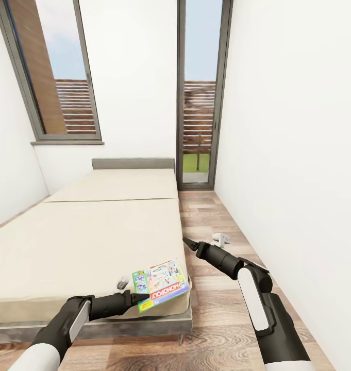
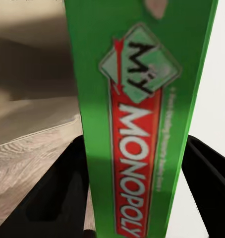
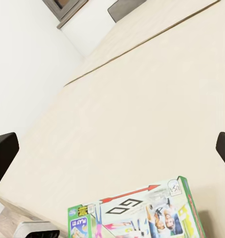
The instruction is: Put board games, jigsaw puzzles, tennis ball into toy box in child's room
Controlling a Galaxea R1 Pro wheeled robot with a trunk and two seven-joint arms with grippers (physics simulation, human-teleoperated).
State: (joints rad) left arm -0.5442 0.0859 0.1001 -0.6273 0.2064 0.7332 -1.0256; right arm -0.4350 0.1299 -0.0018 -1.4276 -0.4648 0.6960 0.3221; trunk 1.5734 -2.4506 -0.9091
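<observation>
Bright, even daylight enters through the window point(image 1: 51, 72) and the glazed door point(image 1: 200, 98); the white walls are nearly blown out. The bed point(image 1: 93, 232) carries only soft shading. The head view bends straight lines toward its edges. In the left wrist view the Monopoly box point(image 2: 142, 124) between the fingers is blurred, shadow lying beyond it.

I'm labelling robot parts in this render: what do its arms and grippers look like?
Both arms are glossy black with white shell panels on the forearms. The left gripper is black with two blocky fingers. The right gripper tapers from a rounded black wrist to slim dark fingers. No cables or markings are visible.
</observation>
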